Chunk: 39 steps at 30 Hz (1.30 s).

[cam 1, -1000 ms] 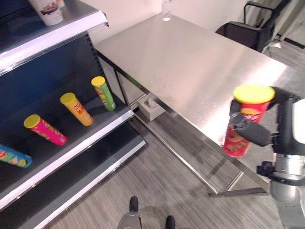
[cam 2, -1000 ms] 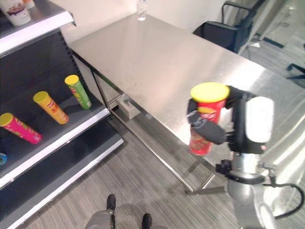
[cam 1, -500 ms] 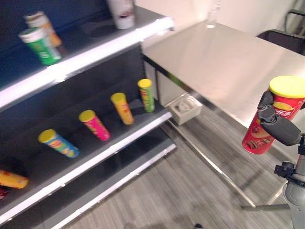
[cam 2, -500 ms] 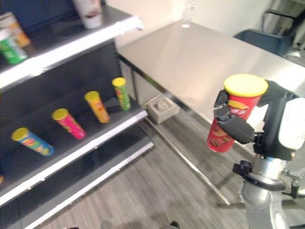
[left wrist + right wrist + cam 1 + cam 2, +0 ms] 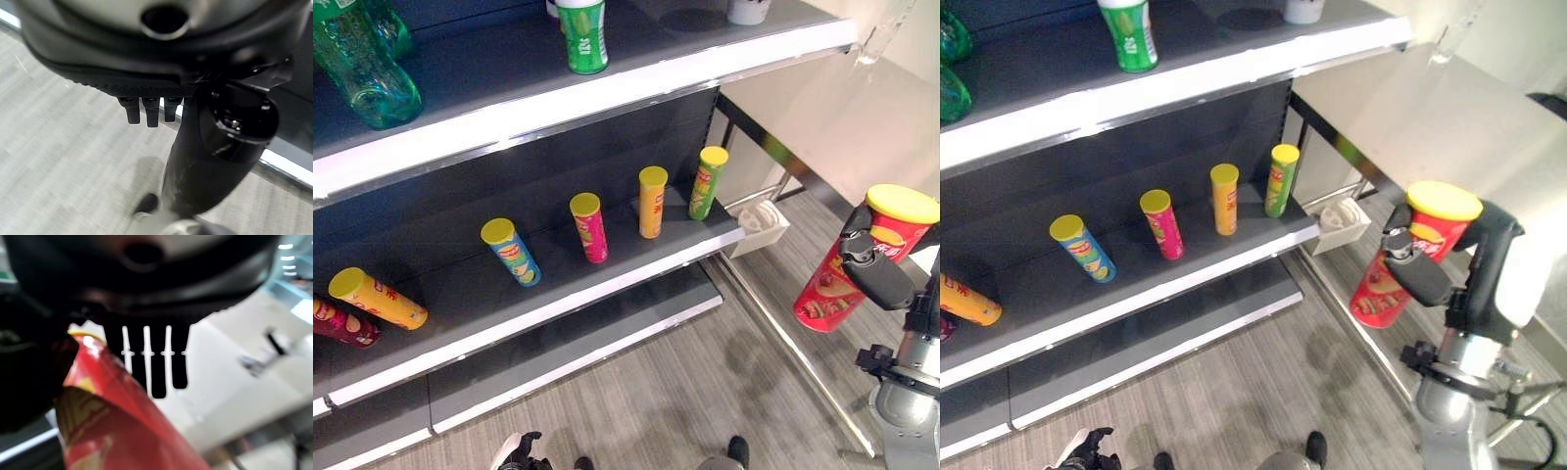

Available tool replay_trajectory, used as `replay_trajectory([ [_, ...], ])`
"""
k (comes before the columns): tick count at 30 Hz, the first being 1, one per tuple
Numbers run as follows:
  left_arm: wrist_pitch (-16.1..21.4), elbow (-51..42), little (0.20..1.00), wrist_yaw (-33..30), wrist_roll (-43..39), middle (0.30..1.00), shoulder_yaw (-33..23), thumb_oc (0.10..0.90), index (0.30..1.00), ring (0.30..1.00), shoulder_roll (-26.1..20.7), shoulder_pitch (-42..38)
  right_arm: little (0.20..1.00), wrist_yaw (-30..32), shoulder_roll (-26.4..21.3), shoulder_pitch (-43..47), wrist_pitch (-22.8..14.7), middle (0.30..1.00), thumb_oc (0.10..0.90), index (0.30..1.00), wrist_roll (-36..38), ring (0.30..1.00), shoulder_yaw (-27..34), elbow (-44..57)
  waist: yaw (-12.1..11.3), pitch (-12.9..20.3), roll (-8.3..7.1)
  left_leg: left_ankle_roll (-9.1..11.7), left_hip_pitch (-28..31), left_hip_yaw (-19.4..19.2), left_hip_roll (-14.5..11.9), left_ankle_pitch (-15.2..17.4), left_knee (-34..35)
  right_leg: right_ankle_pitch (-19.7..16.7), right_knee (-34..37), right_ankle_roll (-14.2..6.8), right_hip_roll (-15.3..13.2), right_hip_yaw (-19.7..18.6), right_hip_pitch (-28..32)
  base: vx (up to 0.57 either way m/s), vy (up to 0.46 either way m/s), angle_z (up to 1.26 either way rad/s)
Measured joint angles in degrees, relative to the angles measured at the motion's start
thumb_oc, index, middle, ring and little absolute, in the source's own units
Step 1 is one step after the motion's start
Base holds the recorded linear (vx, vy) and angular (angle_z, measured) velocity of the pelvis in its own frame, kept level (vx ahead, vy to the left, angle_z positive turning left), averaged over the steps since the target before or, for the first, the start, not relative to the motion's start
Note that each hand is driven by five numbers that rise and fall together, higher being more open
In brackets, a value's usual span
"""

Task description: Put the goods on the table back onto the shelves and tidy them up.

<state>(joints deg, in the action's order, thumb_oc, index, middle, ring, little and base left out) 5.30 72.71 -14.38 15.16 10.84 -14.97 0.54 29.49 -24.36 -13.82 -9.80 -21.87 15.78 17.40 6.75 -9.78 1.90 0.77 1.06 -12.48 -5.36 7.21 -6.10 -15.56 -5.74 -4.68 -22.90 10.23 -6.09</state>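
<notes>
A red crisp can (image 5: 830,294) with a yellow lid hangs tilted in the air at the right, above the floor in front of the shelves. My right hand (image 5: 878,280) is shut on it, thumb across the front and fingers behind; the right wrist view shows the can (image 5: 112,416) pressed between thumb and fingers. The middle shelf (image 5: 607,294) carries several standing cans: green (image 5: 707,182), orange (image 5: 651,201), pink (image 5: 589,226), blue (image 5: 511,252) and yellow (image 5: 378,298). My left hand (image 5: 161,63) hangs idle over the floor with relaxed fingers, holding nothing.
The top shelf (image 5: 568,98) holds a green bottle (image 5: 364,61), a green can (image 5: 583,35) and a white cup (image 5: 748,10). The steel table (image 5: 1449,117) stands to the right of the shelves, with a white box (image 5: 760,216) on the floor beneath it.
The camera has swung left from the table towards the shelves, bringing the top shelf and more cans into view. My right hand has kept hold of the red can throughout.
</notes>
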Motion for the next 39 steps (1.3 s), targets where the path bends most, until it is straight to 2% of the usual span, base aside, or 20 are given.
replay_trajectory([
  [1,-0.1,0.4,0.900,0.0,-0.6,0.900,-0.5,0.800,0.900,0.900,-0.9,-0.7,0.300,-0.3,0.0,-0.4,-0.1,0.300,0.400,0.300,0.0,0.300,0.0,0.0,0.6,-0.2,-0.20,-0.9,0.7,0.6,0.5,-1.3,2.5,4.6,-0.7,1.1,3.6,-2.9,-0.4,-0.13,0.217,0.26],
  [3,-0.5,0.3,0.900,0.0,-1.6,0.900,-2.4,0.800,0.900,0.900,-1.6,-1.4,0.300,-0.4,-0.3,0.1,-0.1,0.300,0.400,0.300,0.3,0.300,0.5,-0.1,0.2,-0.4,-0.27,-0.2,2.1,1.3,0.8,-3.0,6.3,9.9,-1.0,0.8,10.7,-1.2,-0.9,-0.11,0.290,0.25],
  [5,-0.7,-0.4,0.900,0.0,-1.7,0.900,-2.4,0.800,0.900,0.900,-1.3,-0.7,0.300,-0.5,-0.9,0.4,-0.5,0.300,0.400,0.300,0.4,0.300,0.5,-0.1,0.1,-0.4,-0.07,-0.3,3.2,2.3,1.2,-3.3,7.4,9.5,2.0,0.4,12.3,-0.5,2.1,-0.07,0.263,0.25],
  [6,-0.7,-2.1,0.900,0.1,-1.6,0.900,-1.8,0.800,0.900,0.900,0.2,0.4,0.300,-0.6,-1.7,0.6,-0.9,0.300,0.400,0.300,0.5,0.300,0.5,-0.2,0.0,-0.8,0.73,-0.3,3.9,2.9,1.7,-3.5,8.2,10.3,2.1,-0.7,12.5,-1.2,3.2,-0.04,0.236,0.44],
  [7,-0.8,-3.1,0.900,0.1,-1.7,0.900,-1.8,0.800,0.900,0.900,1.0,0.7,0.300,-0.7,-1.9,0.6,-1.0,0.300,0.400,0.300,0.6,0.300,0.5,-0.3,0.4,-1.2,1.34,-0.4,4.4,4.2,1.3,-3.7,8.6,15.4,-1.9,-4.6,14.1,-3.5,3.1,-0.02,0.231,0.49],
  [8,-0.7,-3.3,0.900,0.4,-1.7,0.900,-1.9,0.800,0.900,0.900,1.0,0.4,0.300,-1.4,-2.0,0.4,-1.0,0.300,0.400,0.300,0.7,0.300,0.5,-0.4,0.2,-1.7,2.05,0.1,5.0,5.2,-0.6,-4.0,8.7,20.5,-6.1,-1.2,18.3,-8.4,1.9,0.00,0.098,0.41],
  [10,-0.6,-4.2,0.900,1.1,-2.1,0.900,-0.6,0.800,0.900,0.900,1.7,2.0,0.300,-2.0,-2.4,0.4,-1.7,0.300,0.400,0.300,0.6,0.300,0.3,-0.1,-0.2,-1.4,1.38,0.2,5.3,5.5,0.0,-3.9,8.6,20.4,-1.5,1.3,20.8,-9.6,4.1,0.02,0.090,0.20],
  [13,-0.5,-6.2,0.900,1.4,-2.0,0.900,-0.1,0.800,0.900,0.900,2.4,2.6,0.300,-2.2,-1.3,0.8,-1.7,0.300,0.400,0.300,1.5,0.300,0.5,-0.1,-0.7,-2.0,-0.05,2.0,4.5,5.9,0.4,-5.1,5.8,19.4,2.3,2.5,20.7,-9.2,7.6,0.06,0.019,0.12],
  [14,-0.6,-6.4,0.900,1.6,-2.0,0.900,0.3,0.800,0.900,0.900,2.3,2.7,0.300,-3.0,-0.9,0.8,-1.9,0.300,0.400,0.300,3.7,0.300,-0.4,-0.5,-0.1,-1.7,-0.27,2.0,5.7,6.8,1.3,-5.1,8.8,19.4,3.1,2.5,20.6,-9.4,9.0,0.03,0.000,0.08],
  [16,-0.6,-7.2,0.900,2.0,-2.1,0.900,1.6,0.800,0.900,0.900,3.2,2.4,0.300,-4.7,-0.8,0.2,-1.9,0.300,0.400,0.300,7.3,0.300,-0.9,-0.9,0.5,-1.1,0.85,1.1,5.8,5.5,2.5,-7.2,11.2,19.4,3.4,2.5,21.6,-9.6,8.9,0.02,-0.003,-0.01],
  [21,-0.4,-9.4,0.900,3.5,-1.4,0.900,4.8,0.800,0.900,0.900,2.6,1.1,0.300,-9.8,2.6,-5.0,-1.6,0.300,0.400,0.300,14.2,0.300,-4.9,-1.3,1.9,-0.1,-2.30,1.2,5.7,5.3,2.8,-7.2,11.1,19.4,5.1,2.7,21.6,-9.8,9.5,-0.08,0.010,-0.02],
  [23,-0.6,-9.9,0.900,3.8,-1.4,0.900,4.8,0.800,0.900,0.900,2.8,-0.1,0.300,-10.3,4.4,-6.8,-1.2,0.300,0.400,0.300,16.0,0.300,-6.3,-1.4,2.4,0.0,-3.57,1.4,3.9,5.3,3.4,-7.0,7.8,19.3,5.1,2.7,20.5,-9.9,9.5,-0.06,0.007,0.00],
  [28,-0.6,-10.1,0.900,2.4,-1.7,0.900,4.2,0.800,0.900,0.900,3.7,-2.4,0.300,-10.4,3.4,-8.7,1.2,0.300,0.400,0.300,15.3,0.300,-6.0,-1.1,2.8,-0.9,-2.76,3.5,-3.8,5.1,4.6,-5.3,-4.4,18.1,6.9,2.8,17.6,-10.0,9.3,-0.07,0.109,0.05],
  [29,-0.5,-9.7,0.900,2.3,-1.7,0.900,4.2,0.800,0.900,0.900,3.9,-2.1,0.300,-10.3,3.2,-8.8,1.3,0.300,0.400,0.300,15.1,0.300,-5.6,-0.9,3.2,-1.1,-2.60,3.1,-3.6,5.1,4.3,-3.9,-5.4,17.9,6.8,2.9,17.2,-10.1,9.1,-0.02,0.319,-0.07],
  [30,-0.5,-8.7,0.900,2.4,-1.6,0.900,4.2,0.800,0.900,0.900,4.1,-1.6,0.300,-9.9,2.8,-8.4,1.5,0.300,0.400,0.300,14.9,0.300,-4.9,-0.8,3.5,-1.4,-1.77,2.9,-4.5,4.9,2.7,-0.3,-9.6,17.9,6.5,2.8,17.4,-10.7,9.4,-0.02,0.286,-0.19],
  [32,-0.5,-7.9,0.900,2.3,-1.6,0.900,3.8,0.800,0.900,0.900,4.1,-0.7,0.300,-8.7,2.7,-8.2,1.6,0.300,0.400,0.300,14.6,0.300,-4.1,-0.4,3.7,-1.4,-1.63,3.4,-3.3,4.7,0.2,0.8,-8.6,18.0,5.5,2.9,16.8,-12.3,8.5,0.03,0.392,-0.40],
  [33,-0.6,-7.5,0.900,1.5,-1.6,0.900,3.7,0.800,0.900,0.900,3.4,-0.7,0.300,-7.6,2.4,-6.7,1.6,0.300,0.400,0.300,14.0,0.300,-2.9,-0.5,3.5,-1.4,-1.17,4.9,-2.6,6.6,-4.1,1.0,-7.7,17.8,4.5,2.7,17.0,-14.3,6.5,0.03,0.271,-0.53],
  [35,-0.7,-7.4,0.900,1.1,-1.6,0.900,4.5,0.800,0.900,0.900,3.4,-0.9,0.300,-6.2,1.2,-6.0,1.5,0.300,0.400,0.300,13.4,0.300,-1.2,-0.5,4.2,-1.8,-0.34,5.9,-0.7,7.5,-7.9,0.0,-3.7,18.1,3.4,1.8,16.7,-15.6,5.2,0.02,0.375,-0.37],
  [38,-0.2,-7.6,0.900,0.8,-1.5,0.900,6.8,0.800,0.900,0.900,3.4,-1.2,0.300,-4.1,0.2,-5.8,1.9,0.300,0.400,0.300,11.1,0.300,1.0,-1.6,3.7,-2.2,1.00,7.3,-0.4,13.3,-11.4,-0.4,-6.4,18.3,1.7,-0.3,14.9,-17.2,4.1,-0.06,0.626,-0.23],
  [39,2.1,-9.5,0.900,0.3,-1.5,0.900,7.4,0.800,0.900,0.900,3.2,-0.9,0.300,-2.8,0.0,-6.1,2.0,0.300,0.400,0.300,10.5,0.300,1.8,-1.8,3.9,-2.5,0.14,8.5,-0.3,17.6,-13.3,-0.5,-8.4,18.4,0.5,-1.9,13.1,-19.0,2.5,-0.09,0.796,-0.29],
])
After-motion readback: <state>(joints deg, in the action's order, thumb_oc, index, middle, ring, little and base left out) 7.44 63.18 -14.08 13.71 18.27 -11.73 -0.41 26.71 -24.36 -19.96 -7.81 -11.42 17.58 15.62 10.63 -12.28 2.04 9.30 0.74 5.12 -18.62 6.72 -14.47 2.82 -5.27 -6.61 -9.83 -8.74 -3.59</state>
